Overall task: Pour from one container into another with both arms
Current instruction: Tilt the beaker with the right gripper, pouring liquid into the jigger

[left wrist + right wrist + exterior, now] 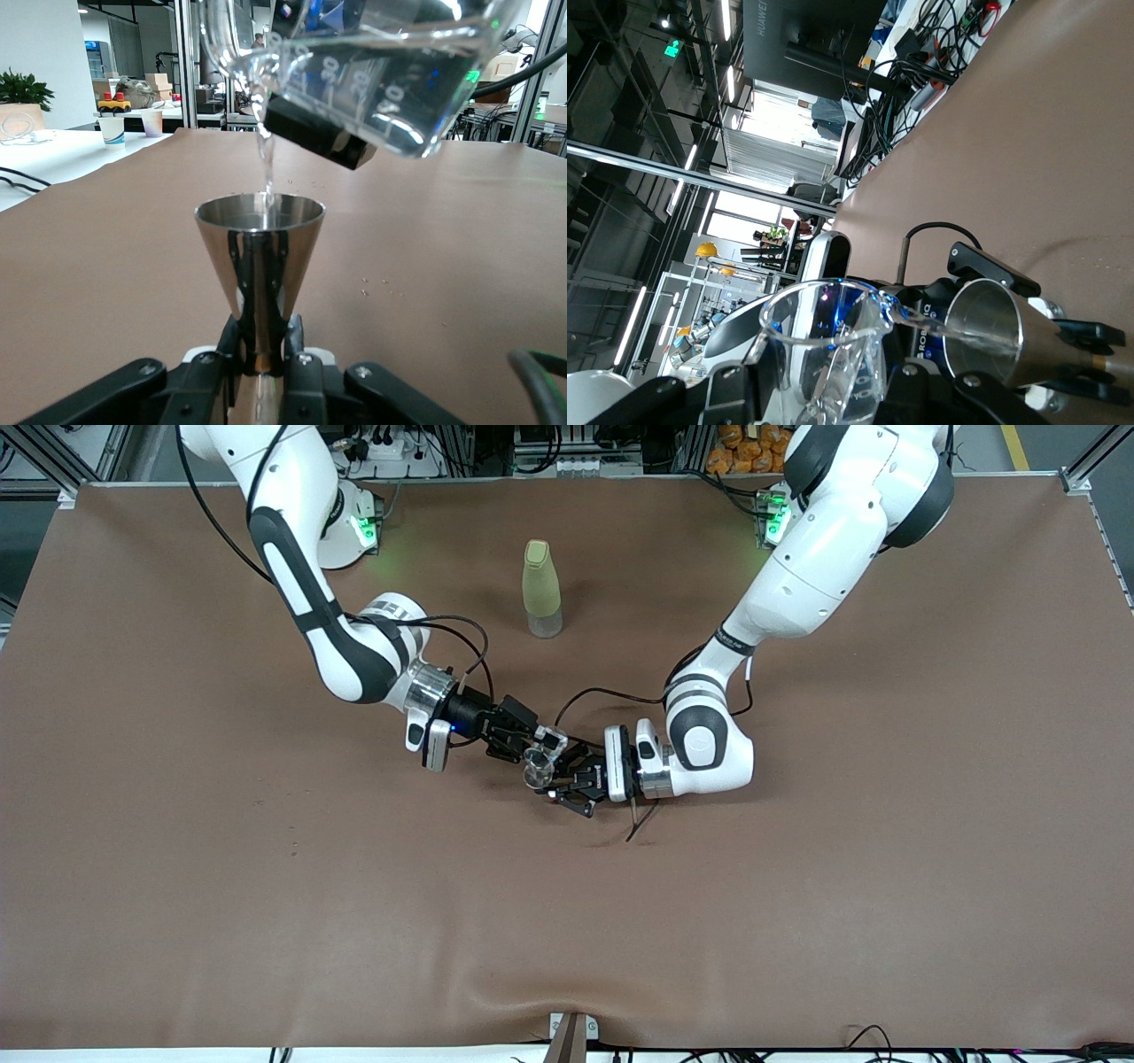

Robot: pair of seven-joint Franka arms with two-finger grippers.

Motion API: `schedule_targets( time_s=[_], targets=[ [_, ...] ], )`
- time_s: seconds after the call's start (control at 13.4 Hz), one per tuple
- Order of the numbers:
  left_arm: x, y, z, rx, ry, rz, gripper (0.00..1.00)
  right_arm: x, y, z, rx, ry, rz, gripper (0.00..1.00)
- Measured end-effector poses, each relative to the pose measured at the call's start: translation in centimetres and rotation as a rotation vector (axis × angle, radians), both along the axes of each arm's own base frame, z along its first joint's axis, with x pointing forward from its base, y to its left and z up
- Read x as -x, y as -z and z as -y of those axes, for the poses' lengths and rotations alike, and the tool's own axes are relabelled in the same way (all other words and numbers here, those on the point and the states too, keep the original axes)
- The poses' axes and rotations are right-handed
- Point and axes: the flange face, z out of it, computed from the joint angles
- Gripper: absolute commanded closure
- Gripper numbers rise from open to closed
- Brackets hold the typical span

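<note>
My right gripper (532,746) is pinched on the clear glass cup (535,757), holding it tipped over the middle of the brown table (177,886), with its pouring lip turned down toward the metal measuring cup (537,777). In the left wrist view the glass cup (372,71) hangs tilted just above the silvery measuring cup (259,266), and a thin stream of clear liquid (265,159) runs from its lip into the round rim below. My left gripper (560,786) is clamped on the narrow waist of that hourglass-shaped cup, keeping it upright, its fingers (297,363) pressed against the metal on either side. From the right wrist view the glass cup (824,354) fills the foreground, and the stream (957,335) crosses from its lip into the open mouth of the metal cup (1001,341); the two cups sit very close but I cannot tell whether they touch. My two arms meet there, the right arm (301,593) and the left arm (797,576) reaching in from their own ends. The tall yellow-green bottle (541,589) stands upright on the table, farther from the front camera than both cups and well apart from them
</note>
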Motion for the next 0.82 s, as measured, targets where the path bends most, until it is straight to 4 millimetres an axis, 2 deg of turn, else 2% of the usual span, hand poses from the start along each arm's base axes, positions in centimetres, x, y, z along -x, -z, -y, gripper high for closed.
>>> schedule_targets(
  time_s=[0.82],
  targets=[
    [0.11,0.41,-0.05,-0.001,-0.003,-0.013,1.0,-0.09,-0.13,-0.06,-0.048,0.02,-0.102,0.85]
  ],
)
